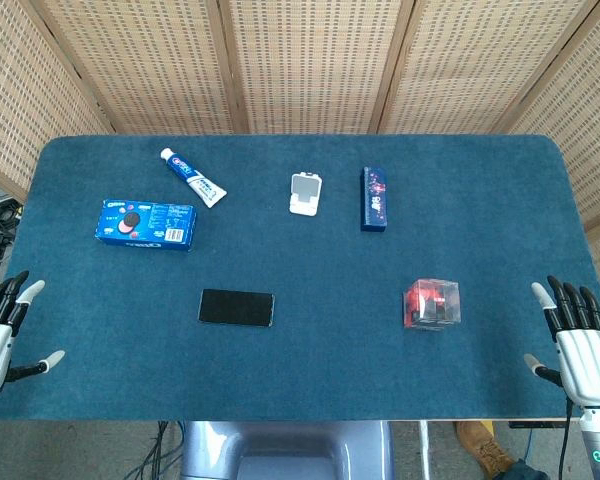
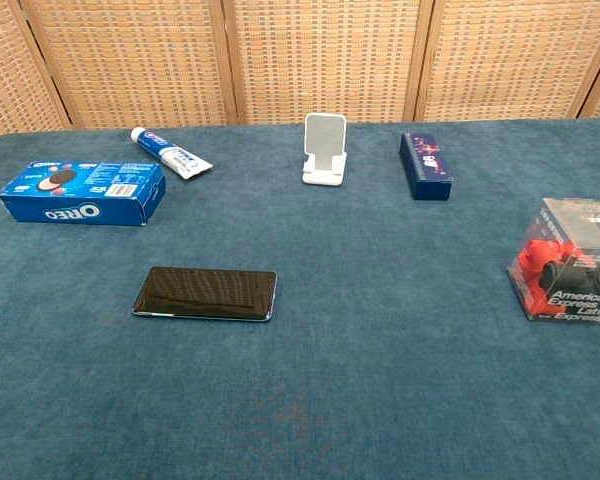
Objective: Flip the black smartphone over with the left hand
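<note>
The black smartphone (image 1: 236, 307) lies flat on the blue table, left of centre and near the front; the chest view shows the smartphone (image 2: 206, 293) with its glossy dark face up. My left hand (image 1: 0, 330) hovers at the table's front left corner, fingers spread, holding nothing, well to the left of the phone. My right hand (image 1: 578, 345) is at the front right corner, fingers spread and empty. Neither hand appears in the chest view.
A blue Oreo box (image 1: 145, 222) and a toothpaste tube (image 1: 193, 177) lie at the back left. A white phone stand (image 1: 306, 193) and a dark blue slim box (image 1: 374, 199) sit mid-back. A clear box with red contents (image 1: 433, 303) stands front right.
</note>
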Available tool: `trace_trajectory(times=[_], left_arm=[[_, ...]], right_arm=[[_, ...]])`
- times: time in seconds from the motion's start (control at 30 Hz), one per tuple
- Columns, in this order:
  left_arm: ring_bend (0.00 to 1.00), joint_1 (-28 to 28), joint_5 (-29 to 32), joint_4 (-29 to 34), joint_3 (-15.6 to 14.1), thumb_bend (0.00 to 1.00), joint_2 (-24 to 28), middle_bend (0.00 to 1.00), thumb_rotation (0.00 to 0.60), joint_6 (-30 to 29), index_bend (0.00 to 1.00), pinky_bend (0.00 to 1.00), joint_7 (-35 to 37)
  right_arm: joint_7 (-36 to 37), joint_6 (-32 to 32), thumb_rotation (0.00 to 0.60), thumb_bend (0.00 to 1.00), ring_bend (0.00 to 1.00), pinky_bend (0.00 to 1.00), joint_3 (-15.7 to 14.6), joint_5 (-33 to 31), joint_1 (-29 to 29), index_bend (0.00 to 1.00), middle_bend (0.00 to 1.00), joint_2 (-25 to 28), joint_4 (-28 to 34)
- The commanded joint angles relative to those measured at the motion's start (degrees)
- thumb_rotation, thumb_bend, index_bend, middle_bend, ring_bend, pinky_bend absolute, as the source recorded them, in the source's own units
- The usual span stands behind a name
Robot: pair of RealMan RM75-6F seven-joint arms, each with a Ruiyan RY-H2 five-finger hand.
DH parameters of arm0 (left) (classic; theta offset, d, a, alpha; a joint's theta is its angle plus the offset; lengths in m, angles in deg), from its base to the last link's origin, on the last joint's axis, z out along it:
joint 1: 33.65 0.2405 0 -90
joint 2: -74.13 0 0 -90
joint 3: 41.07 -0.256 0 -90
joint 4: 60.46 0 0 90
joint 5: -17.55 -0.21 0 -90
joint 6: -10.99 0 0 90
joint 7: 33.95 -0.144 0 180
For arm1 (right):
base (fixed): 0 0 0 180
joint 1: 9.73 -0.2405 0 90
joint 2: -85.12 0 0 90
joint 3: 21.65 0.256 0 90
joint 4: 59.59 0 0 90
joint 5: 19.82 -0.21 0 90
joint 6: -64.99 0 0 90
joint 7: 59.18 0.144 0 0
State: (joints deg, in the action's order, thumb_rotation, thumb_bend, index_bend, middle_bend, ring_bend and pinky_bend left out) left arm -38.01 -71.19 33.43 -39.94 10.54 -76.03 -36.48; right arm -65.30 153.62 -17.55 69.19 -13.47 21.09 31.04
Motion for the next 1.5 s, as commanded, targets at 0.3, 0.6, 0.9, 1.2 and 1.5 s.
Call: trace_trajectory(times=[0.3, 0.6, 0.9, 1.2, 1.5], left_arm=[[0.00, -1.37, 0.17, -0.45, 0.20, 0.00, -0.87, 0.00, 0.600, 2.23, 0.00, 0.00, -0.84], [0.00, -12.92, -0.99, 1.89, 3.04, 0.00, -2.98, 0.00, 0.600, 16.81, 0.00, 0.00, -0.20], [0.00, -26.04, 3.91, 3.35, 6.76, 0.00, -7.36, 0.00, 0.600, 33.84, 0.00, 0.00, -6.39], [0.00, -35.46, 15.20, -1.34, 9.11, 0.00, -17.84, 0.00, 0.600, 43.49, 0.00, 0.00, -18.76], [0.00, -40.54, 25.13, -8.92, 9.11, 0.10, -26.21, 0.00, 0.600, 45.03, 0.11, 0.00, -25.25]], right_arm=[[-0.19, -0.19, 0.600, 0.00, 0.00, 0.00, -0.30, 0.38, -0.05, 0.06, 0.00, 0.01, 0.09], [-0.31, -0.84, 0.600, 0.00, 0.00, 0.00, 0.24, -0.94, -0.28, 0.06, 0.00, -0.13, -0.43], [-1.04, -0.74, 0.600, 0.00, 0.00, 0.00, 0.49, -1.43, -0.27, 0.06, 0.00, -0.35, -0.78], [-1.07, -1.07, 0.600, 0.00, 0.00, 0.00, 0.44, -1.88, -0.22, 0.06, 0.00, -0.20, -0.66], [-1.14, -1.90, 0.600, 0.00, 0.00, 0.00, 0.70, -2.86, -0.47, 0.06, 0.00, -0.27, -0.97]])
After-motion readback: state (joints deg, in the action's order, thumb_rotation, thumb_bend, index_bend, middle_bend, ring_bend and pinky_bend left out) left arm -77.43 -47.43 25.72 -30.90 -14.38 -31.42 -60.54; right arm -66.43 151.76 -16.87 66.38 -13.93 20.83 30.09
